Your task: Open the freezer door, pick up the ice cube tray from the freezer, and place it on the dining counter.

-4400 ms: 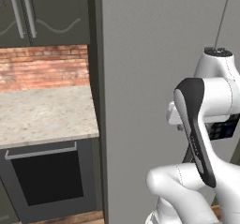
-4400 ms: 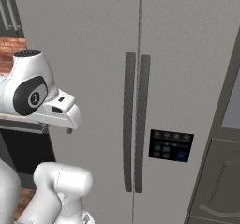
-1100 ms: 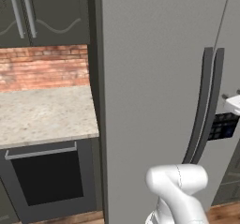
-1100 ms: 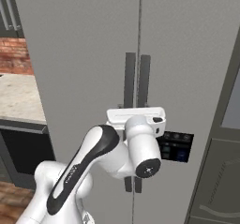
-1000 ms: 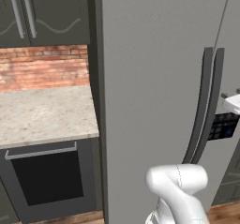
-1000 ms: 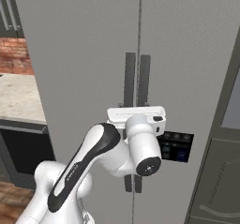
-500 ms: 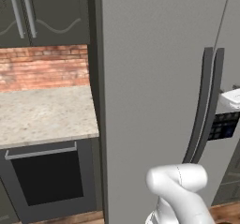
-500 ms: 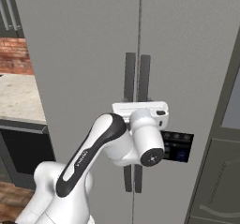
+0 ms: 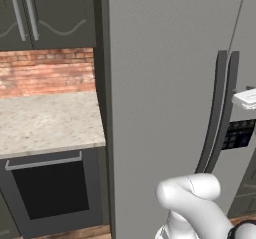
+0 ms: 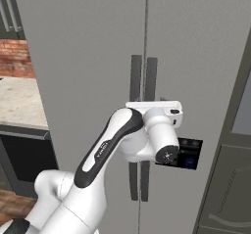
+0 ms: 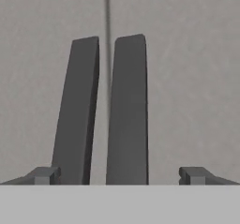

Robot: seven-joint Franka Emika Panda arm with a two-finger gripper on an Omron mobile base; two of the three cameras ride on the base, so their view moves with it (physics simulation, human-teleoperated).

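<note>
- While doors sit shut, pincer [image 11: 117, 175] is wide open, holding nothing, facing two dark handles.
- Freezer door [image 10: 83, 71] closed; its handle [image 11: 77, 110] ahead of the fingertips [image 11: 44, 175].

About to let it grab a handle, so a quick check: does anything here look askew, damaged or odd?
Nothing stands out. Both grey doors are shut and flush, their two dark handles stand side by side, and the hand is open in front of them. The worktop beside the fridge looks unspilled.
</note>
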